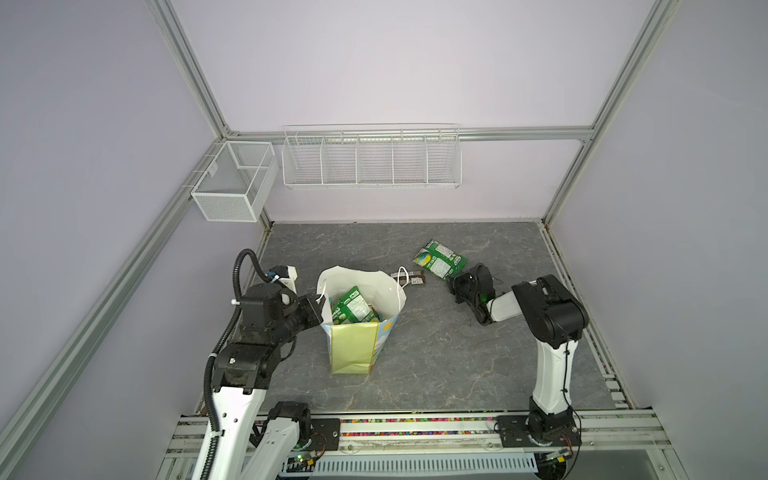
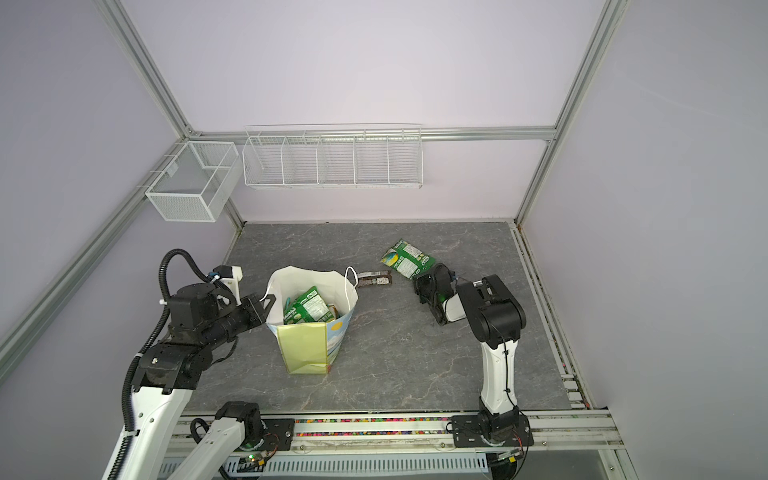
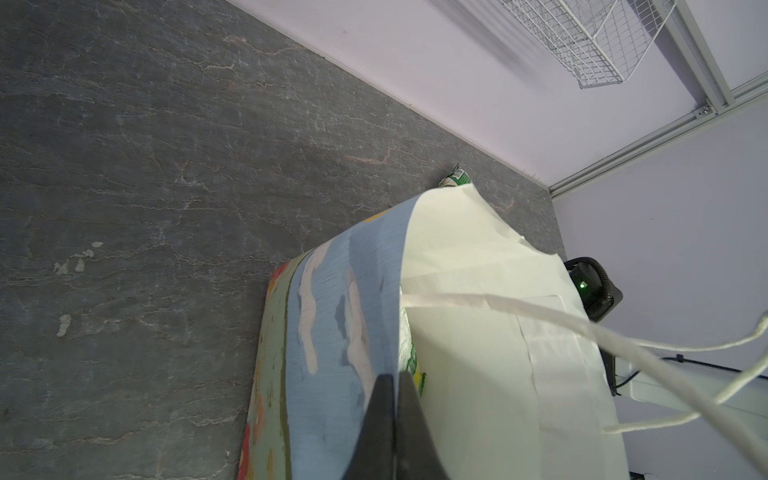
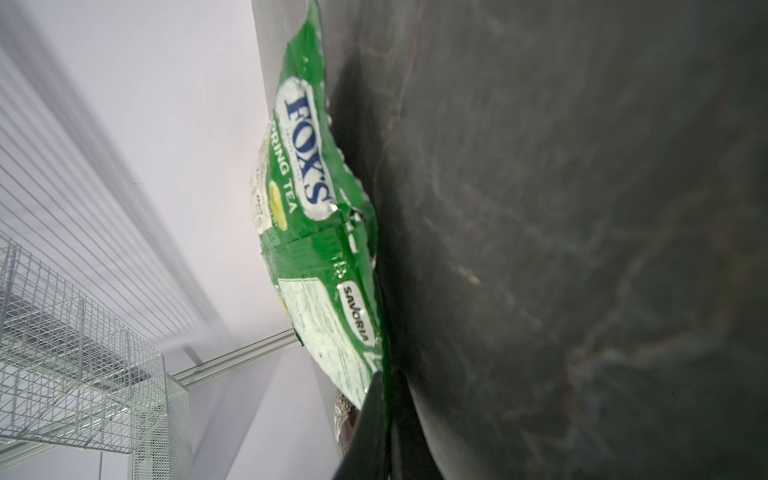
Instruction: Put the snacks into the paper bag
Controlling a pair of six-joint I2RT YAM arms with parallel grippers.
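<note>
Your right wrist view shows what both top views hide: the right fingers [image 4: 372,428] are closed on the near edge of the Fox's packet [image 4: 316,249], which lies on the bench [image 1: 457,353] right of the bag [image 1: 355,345], long axis running far-left to near-right. The left wrist view shows your left fingers [image 3: 380,424] pinched tight on the upright bag's rim; a green packet [image 1: 353,307] stands inside.

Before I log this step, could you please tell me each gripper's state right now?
Left gripper: shut on the rim of the paper bag.
Right gripper: shut on the edge of the green Fox's packet.
</note>
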